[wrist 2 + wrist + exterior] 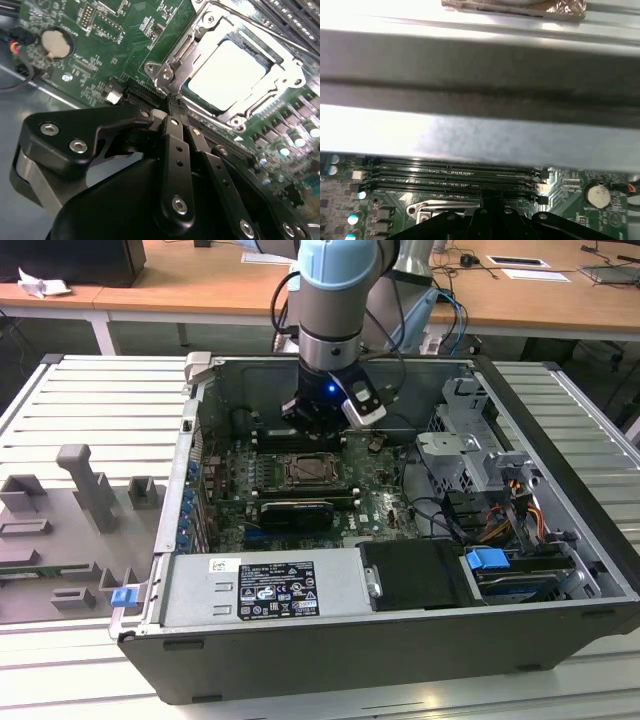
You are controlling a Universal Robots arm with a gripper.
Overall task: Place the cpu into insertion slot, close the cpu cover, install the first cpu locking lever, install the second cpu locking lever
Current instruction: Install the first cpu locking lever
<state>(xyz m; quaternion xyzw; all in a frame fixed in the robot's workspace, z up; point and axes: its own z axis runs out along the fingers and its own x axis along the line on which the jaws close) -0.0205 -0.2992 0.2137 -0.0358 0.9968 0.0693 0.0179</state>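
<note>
Second wrist view shows the cpu (227, 75) lying in the insertion slot (280, 102), a thin, breakable chip best held by its edges, beside the hand (176, 111) pinched together, empty.

Cannot read any print here. On the grey power supply box (340, 565) in the exterior view, a black label (276, 590) with white lettering and rows of small marks, too small to make out. Beside it, a small white sticker (224, 565), likewise unreadable. On the green circuit board (100, 60) in the second wrist view, white printed lettering, too blurred to read.
</note>
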